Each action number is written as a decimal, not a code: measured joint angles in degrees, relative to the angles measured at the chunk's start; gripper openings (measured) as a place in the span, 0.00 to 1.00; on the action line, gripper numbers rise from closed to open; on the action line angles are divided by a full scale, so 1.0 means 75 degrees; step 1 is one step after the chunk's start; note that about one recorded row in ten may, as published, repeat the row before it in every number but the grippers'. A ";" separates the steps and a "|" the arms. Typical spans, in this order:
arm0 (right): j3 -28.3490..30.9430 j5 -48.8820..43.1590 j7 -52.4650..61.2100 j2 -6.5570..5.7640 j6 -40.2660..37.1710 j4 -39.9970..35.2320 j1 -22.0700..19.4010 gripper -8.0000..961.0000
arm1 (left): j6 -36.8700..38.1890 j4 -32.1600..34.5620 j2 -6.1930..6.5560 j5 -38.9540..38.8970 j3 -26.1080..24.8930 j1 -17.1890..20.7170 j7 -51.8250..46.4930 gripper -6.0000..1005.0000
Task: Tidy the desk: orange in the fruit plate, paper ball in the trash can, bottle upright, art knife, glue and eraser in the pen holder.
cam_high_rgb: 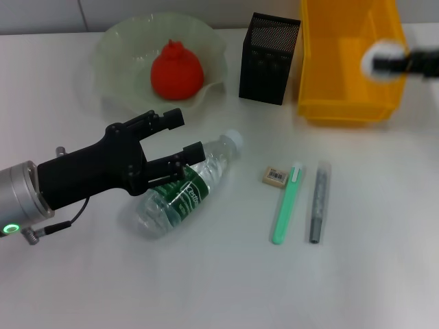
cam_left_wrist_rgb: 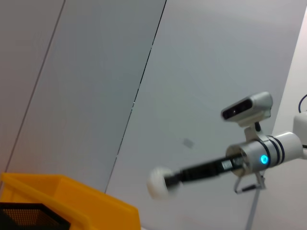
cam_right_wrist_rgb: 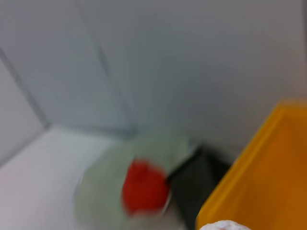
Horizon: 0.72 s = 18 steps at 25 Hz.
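1. Head view: the left gripper (cam_high_rgb: 177,140), fingers spread wide, hangs over the clear plastic bottle (cam_high_rgb: 185,192) lying on the white worktop (cam_high_rgb: 206,288). The red-orange orange (cam_high_rgb: 176,70) sits in the pale-green scalloped fruit plate (cam_high_rgb: 116,48).
2. Left wrist view: the right gripper (cam_left_wrist_rgb: 168,181) grips the white paper ball (cam_left_wrist_rgb: 157,182).
3. Right wrist view: the paper ball is above the yellow plastic trash can (cam_right_wrist_rgb: 268,177).
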 joint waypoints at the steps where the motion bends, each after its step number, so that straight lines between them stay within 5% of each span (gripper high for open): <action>1: 0.0267 0.0484 -0.0687 -0.0009 0.0495 0.0159 -0.0061 0.50 | -0.0001 0.0000 0.0001 0.0017 0.0010 -0.0011 -0.0022 0.80; 9: 0.0304 0.0786 -0.2903 -0.0058 0.2831 0.1956 0.0509 0.50 | -0.0109 0.0000 0.0011 0.0058 0.0335 -0.0207 -0.0211 0.80; 18: 0.0286 0.0770 -0.3558 -0.0100 0.3576 0.2854 0.0927 0.50 | -0.0686 0.0001 -0.0022 0.0058 0.0725 -0.0549 -0.0699 0.80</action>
